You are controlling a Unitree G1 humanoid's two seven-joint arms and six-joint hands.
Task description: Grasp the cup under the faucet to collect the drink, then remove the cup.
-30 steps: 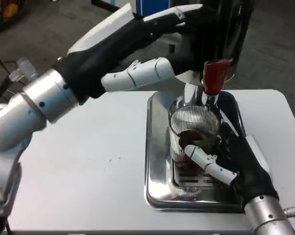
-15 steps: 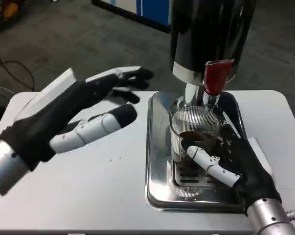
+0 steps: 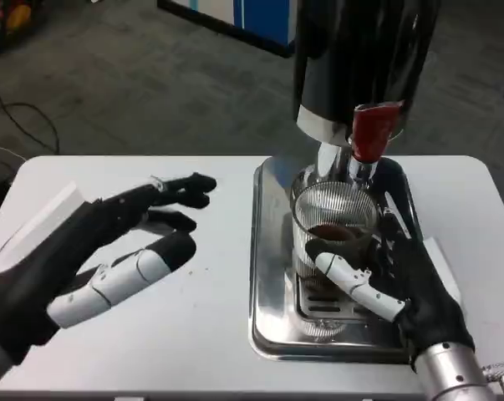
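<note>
**Around the white table**

The white table (image 3: 226,351) is the landmark. Beyond its far edge lies grey carpet floor (image 3: 151,92). A black cable (image 3: 17,113) curls on that floor off the table's far left corner. A blue and white panel (image 3: 252,18) stands well behind the table.

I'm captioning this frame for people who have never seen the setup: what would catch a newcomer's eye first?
Probably the red faucet lever on the tall black dispenser at the top, right over a ribbed clear cup with dark drink in it. The right hand is open around that cup on a shiny metal drip tray. At lower left, the left hand hovers open above the white table.
</note>
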